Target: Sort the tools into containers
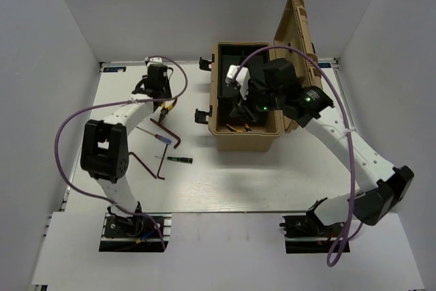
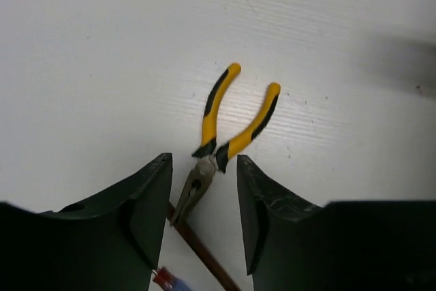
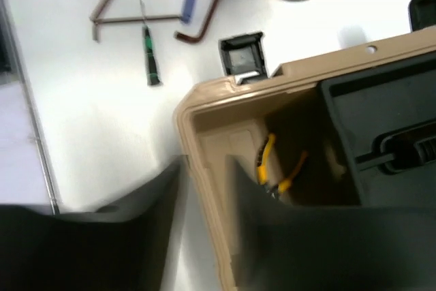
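Observation:
A pair of yellow-and-black pliers [image 2: 228, 119] lies on the white table, also in the top view [image 1: 168, 107]. My left gripper [image 2: 204, 168] hovers over it, open and empty, the metal nose between the fingers; it shows in the top view [image 1: 160, 95] too. A reddish hex key [image 2: 204, 250] and the blue-red screwdriver [image 2: 165, 281] lie near its nose. My right gripper [image 3: 206, 168] is open and empty, above the tan toolbox [image 3: 204, 100]. A second pair of pliers [image 3: 276, 168] lies inside the box. The black-green stick tool [image 1: 176, 159] lies on the table.
The toolbox [image 1: 225, 138] stands at centre right with its lid [image 1: 296, 25] raised on its right side and black latches [image 1: 201, 115] on its left side. A second hex key [image 1: 146, 165] lies near the left arm. White walls close in the table at back and sides.

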{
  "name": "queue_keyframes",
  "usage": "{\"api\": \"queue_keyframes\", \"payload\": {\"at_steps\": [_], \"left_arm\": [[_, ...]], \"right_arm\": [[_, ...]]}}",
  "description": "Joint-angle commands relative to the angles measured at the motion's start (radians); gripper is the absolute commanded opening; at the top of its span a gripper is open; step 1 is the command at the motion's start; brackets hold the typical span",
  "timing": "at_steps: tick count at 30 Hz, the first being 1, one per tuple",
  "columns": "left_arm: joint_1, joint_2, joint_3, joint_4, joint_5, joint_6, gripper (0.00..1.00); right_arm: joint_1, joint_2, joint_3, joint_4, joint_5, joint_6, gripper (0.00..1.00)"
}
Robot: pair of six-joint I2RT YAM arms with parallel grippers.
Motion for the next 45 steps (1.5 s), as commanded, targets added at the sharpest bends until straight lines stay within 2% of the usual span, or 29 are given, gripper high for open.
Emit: {"api": "queue_keyframes", "payload": {"at_steps": [1,2,3,7,10,13,19,24,31,34,37,42,45], "left_arm": [[0.047,0.104,0.155,-0.070,0.129,0.024,0.54],[0.057,0.164,0.181,-0.081,0.143,0.024,0.56],[0.070,0.189,0.203,-0.081,0.171,0.024,0.56],[0.090,0.299,0.328,-0.115,0.209,0.024,0.54],[0.101,0.364,0.385,-0.141,0.219,0.044,0.48],[0.101,0.405,0.422,-0.150,0.231,0.067,0.48],[0.120,0.429,0.424,-0.184,0.222,0.077,0.48],[0.129,0.450,0.376,-0.204,0.222,0.077,0.35],[0.138,0.459,0.355,-0.204,0.251,0.077,0.34],[0.138,0.459,0.392,-0.227,0.251,0.087,0.33],[0.138,0.459,0.421,-0.248,0.260,0.087,0.26],[0.138,0.450,0.456,-0.271,0.260,0.087,0.00],[0.138,0.391,0.502,-0.282,0.260,0.087,0.00]], "right_arm": [[-0.001,-0.056,-0.047,-0.010,-0.062,0.053,0.29],[0.001,-0.064,-0.062,-0.010,-0.066,0.049,0.04],[0.001,-0.092,-0.077,0.012,-0.051,0.050,0.00],[0.001,-0.093,-0.105,0.026,-0.028,0.114,0.00],[-0.001,-0.093,-0.107,0.024,-0.036,0.133,0.00],[-0.001,-0.088,-0.107,0.030,-0.042,0.153,0.00],[-0.001,-0.084,-0.105,0.035,-0.056,0.171,0.00],[0.001,-0.082,-0.101,0.040,-0.060,0.182,0.00],[-0.001,-0.100,-0.111,0.040,-0.068,0.194,0.00],[-0.004,-0.110,-0.119,0.043,-0.062,0.194,0.00],[-0.002,-0.117,-0.124,0.046,-0.057,0.193,0.00],[-0.004,-0.130,-0.133,0.049,-0.048,0.194,0.00],[-0.005,-0.133,-0.136,0.046,-0.050,0.194,0.00]]}}
